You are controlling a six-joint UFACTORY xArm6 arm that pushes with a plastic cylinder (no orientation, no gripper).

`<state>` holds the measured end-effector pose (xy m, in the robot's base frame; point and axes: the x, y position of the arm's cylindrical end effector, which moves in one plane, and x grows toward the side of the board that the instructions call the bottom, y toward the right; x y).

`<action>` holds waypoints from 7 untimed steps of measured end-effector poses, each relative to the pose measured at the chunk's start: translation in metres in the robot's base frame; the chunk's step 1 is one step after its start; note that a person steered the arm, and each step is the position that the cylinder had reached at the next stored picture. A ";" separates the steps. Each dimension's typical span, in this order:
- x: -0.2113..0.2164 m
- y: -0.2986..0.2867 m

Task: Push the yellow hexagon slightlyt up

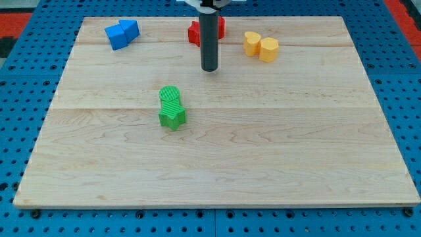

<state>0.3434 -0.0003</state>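
Observation:
Two yellow blocks touch each other near the view's top right of the wooden board [276,145]. The right one [268,49] has flat sides and looks like the hexagon. The left one [252,42] has a more notched outline. My tip [209,68] rests on the board to the left of the yellow pair and a little lower in the view, well apart from them. The dark rod stands straight up from the tip and leaves the view at the top.
Red blocks [195,33] sit right behind the rod at the view's top, partly hidden by it. Two blue blocks [121,33] lie at the top left. A green pair, a ridged block [170,96] and a star [172,117], lies left of centre.

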 end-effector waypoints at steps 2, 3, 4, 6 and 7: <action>0.001 0.006; 0.003 0.006; 0.005 0.007; 0.015 0.010; 0.015 0.014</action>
<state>0.3585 0.0140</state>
